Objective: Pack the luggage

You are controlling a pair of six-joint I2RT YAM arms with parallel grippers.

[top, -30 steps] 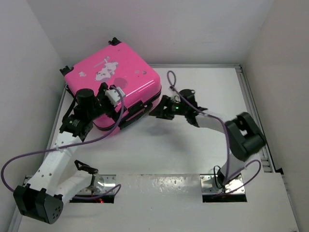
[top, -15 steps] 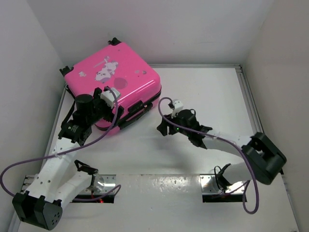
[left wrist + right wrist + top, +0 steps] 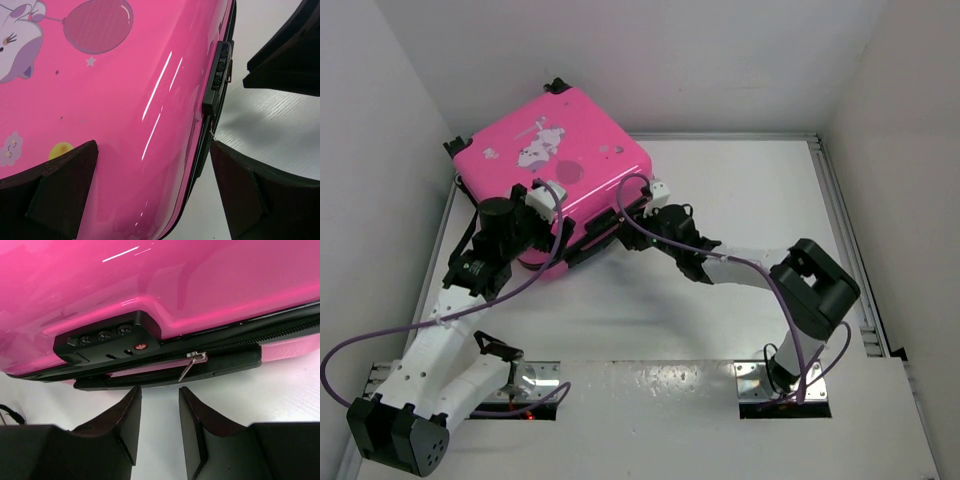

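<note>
The luggage [image 3: 555, 150] is a bright pink hard-shell suitcase with white cartoon print. It lies closed and flat at the back left of the table. My left gripper [image 3: 542, 222] is open wide at its near corner; in the left wrist view [image 3: 154, 150] the fingers straddle the pink shell [image 3: 125, 100] and grip nothing. My right gripper [image 3: 625, 215] is at the suitcase's front edge, its jaws a little apart and empty. In the right wrist view [image 3: 160, 390] it sits just below the black combination lock [image 3: 107, 337] and the metal zipper pull [image 3: 190, 365].
White walls stand close behind and to the left of the suitcase. The white table [image 3: 740, 190] runs to the right and front. A raised rail [image 3: 840, 220] lines its right edge. Purple cables loop off both arms.
My right gripper, which had pulled back onto the table half a second ago, has moved up-left to the suitcase's front edge by the lock. My left gripper has barely shifted.
</note>
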